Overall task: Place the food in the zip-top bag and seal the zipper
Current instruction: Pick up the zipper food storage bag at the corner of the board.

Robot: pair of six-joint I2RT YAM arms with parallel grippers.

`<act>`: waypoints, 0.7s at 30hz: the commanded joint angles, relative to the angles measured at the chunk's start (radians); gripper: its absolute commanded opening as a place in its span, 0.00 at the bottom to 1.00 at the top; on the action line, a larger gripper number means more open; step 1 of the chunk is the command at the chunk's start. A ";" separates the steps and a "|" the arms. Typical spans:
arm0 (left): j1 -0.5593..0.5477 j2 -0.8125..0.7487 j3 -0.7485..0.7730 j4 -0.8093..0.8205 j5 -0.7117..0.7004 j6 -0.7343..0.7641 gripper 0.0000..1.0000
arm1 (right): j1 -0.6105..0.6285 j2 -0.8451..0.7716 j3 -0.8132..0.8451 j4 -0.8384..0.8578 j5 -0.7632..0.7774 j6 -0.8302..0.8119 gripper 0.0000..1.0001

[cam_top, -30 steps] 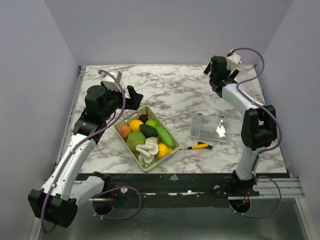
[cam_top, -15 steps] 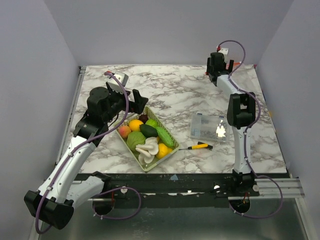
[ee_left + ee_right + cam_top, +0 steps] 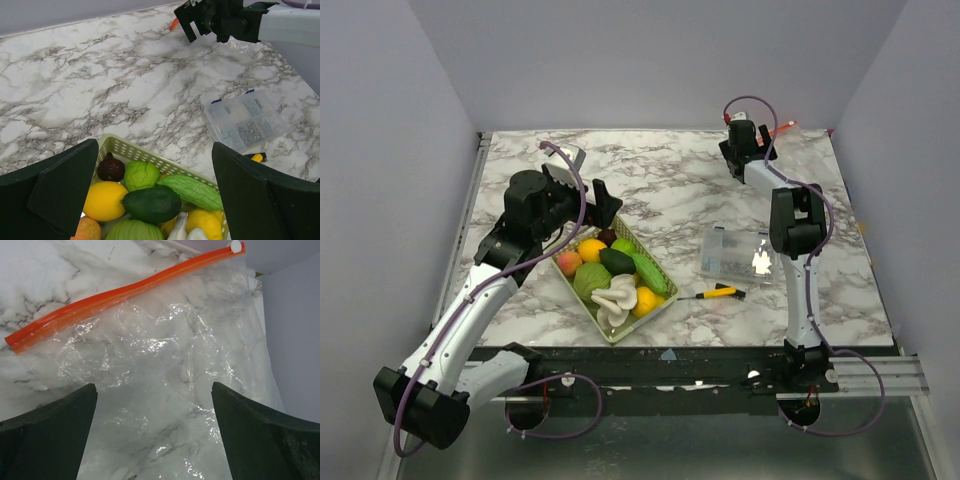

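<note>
The food lies in a pale green mesh basket [image 3: 652, 306]: a dark green avocado [image 3: 152, 204], a yellow lemon [image 3: 105, 200], a dark purple fruit [image 3: 110, 168], a green gourd [image 3: 190, 191] and white pieces [image 3: 615, 298]. My left gripper [image 3: 603, 205] is open and empty, hovering above the basket's far end [image 3: 155, 147]. The zip-top bag [image 3: 165, 355] lies flat at the table's far right corner, its red-orange zipper [image 3: 125, 292] along the far edge. My right gripper [image 3: 740, 145] is open just above the bag [image 3: 154, 390], jaws wide, holding nothing.
A rigid clear plastic box [image 3: 735, 255] sits right of the basket and also shows in the left wrist view [image 3: 245, 120]. A yellow-and-black screwdriver [image 3: 720, 292] lies in front of it. Grey walls enclose the marble table [image 3: 660, 180].
</note>
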 commanded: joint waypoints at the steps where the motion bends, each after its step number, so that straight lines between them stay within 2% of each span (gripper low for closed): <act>1: -0.007 0.020 0.029 0.006 0.038 -0.012 0.99 | 0.042 -0.110 -0.080 0.021 -0.089 -0.029 1.00; 8: -0.011 0.025 0.035 -0.006 0.025 -0.007 0.98 | 0.063 -0.124 -0.090 -0.072 -0.076 -0.007 0.96; 16: -0.017 0.018 0.037 -0.006 0.039 -0.010 0.98 | 0.112 -0.271 -0.224 -0.096 -0.160 0.013 0.96; 21: -0.020 0.007 0.034 -0.004 0.034 -0.006 0.99 | 0.113 -0.245 -0.256 -0.104 -0.038 -0.029 0.94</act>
